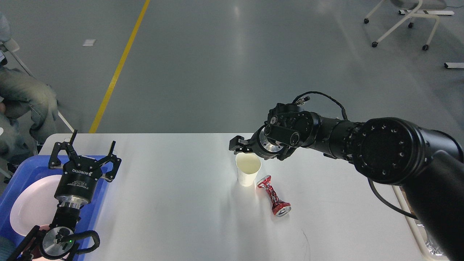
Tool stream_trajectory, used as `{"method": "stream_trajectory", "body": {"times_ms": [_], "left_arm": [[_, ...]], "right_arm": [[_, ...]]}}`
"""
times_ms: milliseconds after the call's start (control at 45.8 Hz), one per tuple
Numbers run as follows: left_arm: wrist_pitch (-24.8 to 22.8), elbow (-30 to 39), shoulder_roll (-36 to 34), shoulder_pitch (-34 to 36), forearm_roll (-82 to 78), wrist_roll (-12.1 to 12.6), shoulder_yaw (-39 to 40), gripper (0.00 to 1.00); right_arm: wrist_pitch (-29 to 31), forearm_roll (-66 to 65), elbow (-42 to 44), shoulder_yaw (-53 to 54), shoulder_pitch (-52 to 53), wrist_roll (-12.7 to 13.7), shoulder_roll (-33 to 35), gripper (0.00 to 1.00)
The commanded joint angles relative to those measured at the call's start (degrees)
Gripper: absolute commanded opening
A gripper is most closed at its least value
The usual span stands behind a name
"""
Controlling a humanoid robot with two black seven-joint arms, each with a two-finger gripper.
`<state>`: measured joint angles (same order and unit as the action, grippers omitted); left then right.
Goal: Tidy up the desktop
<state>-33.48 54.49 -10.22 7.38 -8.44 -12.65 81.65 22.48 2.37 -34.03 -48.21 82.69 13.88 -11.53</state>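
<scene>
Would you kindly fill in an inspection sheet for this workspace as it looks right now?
Surface: white desktop, mostly bare, a faint dark scratch near the front edge.
Job's things: paper cup upright, open end up; crushed red can lying beside it on its right.
Clutter: blue tray at the left edge holding a white plate.
Hands: left hand open above the tray; right hand just behind the cup's rim, fingers mostly hidden.
Cables: black cable looping over the right wrist.
Surroundings: grey floor, yellow line, chair legs, a seated person at left.
</scene>
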Motion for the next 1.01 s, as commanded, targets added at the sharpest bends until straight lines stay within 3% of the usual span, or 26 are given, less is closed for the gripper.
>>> {"method": "stream_trajectory", "body": {"times_ms": [0,415,481,590,765,874,983], "left_arm": [[0.0,0.0,0.0,0.0,0.0,0.0,0.0,0.96],[0.0,0.0,0.0,0.0,0.0,0.0,0.0,0.96],[0.0,0.0,0.0,0.0,0.0,0.0,0.0,0.96],[0.0,0.0,0.0,0.0,0.0,-0.1,0.0,0.96],[0.0,0.0,0.0,0.0,0.0,0.0,0.0,0.96],[0.1,0.0,0.0,0.0,0.0,0.0,0.0,0.96],[0.0,0.0,0.0,0.0,0.0,0.0,0.0,0.96]], "right_arm": [[-0.2,-3.3,-0.1,-0.2,-1.9,0.0,0.0,1.0],[-7.0,-4.6,0.7,-0.1,-7.5,0.0,0.5,0.93],[-7.4,-4.4,0.7,0.0,-7.9,0.0,0.5,0.82],[-7.8,-3.7,0.7,0.7,-8.9,-0.1,0.5,0.52],[-8.5,-3.5,0.4,1.0,-9.1,-0.1,0.5,0.27],[-10.0,-3.4,0.2,1.1,-9.3,-0.1,0.5,0.02],[-11.8,-3.5,0.0,1.1,-10.2,-0.1,0.4,0.0]]}}
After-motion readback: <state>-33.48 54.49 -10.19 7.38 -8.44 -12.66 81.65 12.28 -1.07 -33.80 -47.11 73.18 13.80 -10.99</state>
